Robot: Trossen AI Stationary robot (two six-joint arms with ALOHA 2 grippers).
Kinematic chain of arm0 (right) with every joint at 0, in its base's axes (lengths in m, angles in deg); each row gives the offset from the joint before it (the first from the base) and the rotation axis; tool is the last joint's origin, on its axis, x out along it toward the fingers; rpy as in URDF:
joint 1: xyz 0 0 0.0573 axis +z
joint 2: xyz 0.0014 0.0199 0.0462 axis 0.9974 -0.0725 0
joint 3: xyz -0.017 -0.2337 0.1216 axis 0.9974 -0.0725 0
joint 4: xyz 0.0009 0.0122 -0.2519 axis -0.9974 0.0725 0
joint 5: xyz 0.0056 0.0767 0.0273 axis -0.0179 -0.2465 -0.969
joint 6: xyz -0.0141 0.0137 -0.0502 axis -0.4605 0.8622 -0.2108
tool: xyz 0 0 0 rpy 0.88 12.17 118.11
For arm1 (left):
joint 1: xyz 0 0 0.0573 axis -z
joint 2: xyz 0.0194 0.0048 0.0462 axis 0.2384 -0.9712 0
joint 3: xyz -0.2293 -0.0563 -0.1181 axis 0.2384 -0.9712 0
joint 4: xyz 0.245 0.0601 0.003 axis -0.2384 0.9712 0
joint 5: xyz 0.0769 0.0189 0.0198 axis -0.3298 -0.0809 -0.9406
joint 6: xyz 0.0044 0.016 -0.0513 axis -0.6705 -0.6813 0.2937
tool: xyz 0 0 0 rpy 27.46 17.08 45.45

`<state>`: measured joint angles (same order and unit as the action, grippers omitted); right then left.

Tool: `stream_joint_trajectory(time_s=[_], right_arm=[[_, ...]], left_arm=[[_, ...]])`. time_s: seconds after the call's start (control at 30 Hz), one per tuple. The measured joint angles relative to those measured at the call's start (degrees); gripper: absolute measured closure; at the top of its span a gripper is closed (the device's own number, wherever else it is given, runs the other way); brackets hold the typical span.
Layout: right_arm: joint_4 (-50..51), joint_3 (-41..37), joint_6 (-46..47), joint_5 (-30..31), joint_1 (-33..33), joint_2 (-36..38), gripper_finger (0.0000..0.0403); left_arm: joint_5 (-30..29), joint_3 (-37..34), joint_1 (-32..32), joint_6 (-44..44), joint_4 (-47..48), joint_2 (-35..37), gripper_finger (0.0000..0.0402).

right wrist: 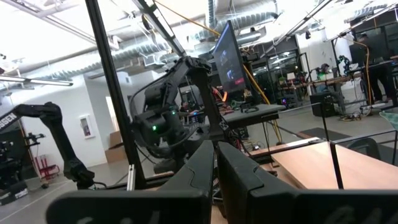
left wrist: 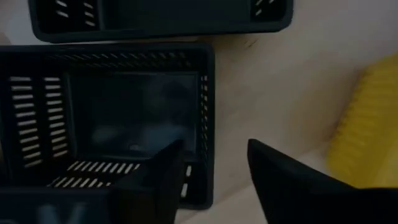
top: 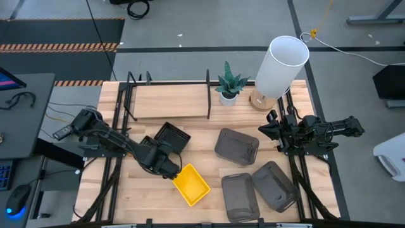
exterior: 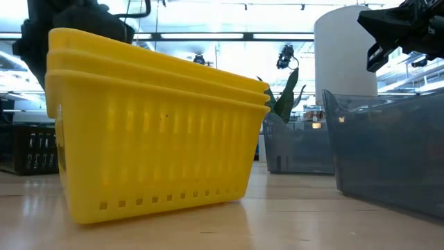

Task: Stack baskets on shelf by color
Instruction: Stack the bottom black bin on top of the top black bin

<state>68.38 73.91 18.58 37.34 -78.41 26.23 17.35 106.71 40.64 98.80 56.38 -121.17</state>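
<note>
Three yellow baskets (top: 191,185) sit nested in one stack on the table, close in the low view (exterior: 152,132). Two black baskets (top: 172,136) lie side by side near the table's middle. Three grey baskets (top: 236,147), (top: 240,197), (top: 274,185) lie singly at the right. The shelf (top: 168,101) stands at the far side. My left gripper (top: 168,168) is open between the black and yellow baskets. In its wrist view its fingers (left wrist: 165,174) stand on either side of a black basket's side wall (left wrist: 207,118). My right gripper (top: 269,130) is shut and empty, held above the table at the right.
A white plant pot (top: 228,96) and a tall white lamp (top: 281,63) stand at the far right, beside the shelf. Black frame rods run along both table sides. Bare wood lies in front of the shelf and at the near left.
</note>
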Motion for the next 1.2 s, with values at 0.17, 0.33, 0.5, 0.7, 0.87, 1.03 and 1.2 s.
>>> stream_joint_trajectory(time_s=[0.17, 0.33, 0.5, 0.7, 0.87, 1.03, 1.2], right_arm=[[0.0, 0.0, 0.0, 0.0, 0.0, 0.0, 0.0376], [0.0, 0.0, 0.0, 0.0, 0.0, 0.0, 0.0376], [0.0, 0.0, 0.0, 0.0, 0.0, 0.0, 0.0376], [0.0, 0.0, 0.0, 0.0, 0.0, 0.0, 0.0376], [0.0, 0.0, 0.0, 0.0, 0.0, 0.0, 0.0376], [0.0, 0.0, 0.0, 0.0, 0.0, 0.0, 0.0376], [0.1, 0.0, 0.0, 0.0, 0.0, 0.0, 0.0376]], left_arm=[[-0.5, 0.0, 0.0, -0.2, -1.1, -3.9, 0.0193], [-0.1, 0.0, 0.0, -0.1, -0.8, -7.2, 0.021], [0.2, 0.0, 0.0, -0.7, -0.7, -9.7, 0.0242], [1.9, 0.0, -0.1, -1.0, -0.3, -10.5, 0.0314], [5.3, 0.0, -0.1, -0.7, 2.7, -9.3, 0.0389], [7.4, 2.8, 0.0, 0.2, 5.4, -7.0, 0.0382], [4.6, 11.5, 0.0, 0.2, 13.5, -6.1, 0.0391]])
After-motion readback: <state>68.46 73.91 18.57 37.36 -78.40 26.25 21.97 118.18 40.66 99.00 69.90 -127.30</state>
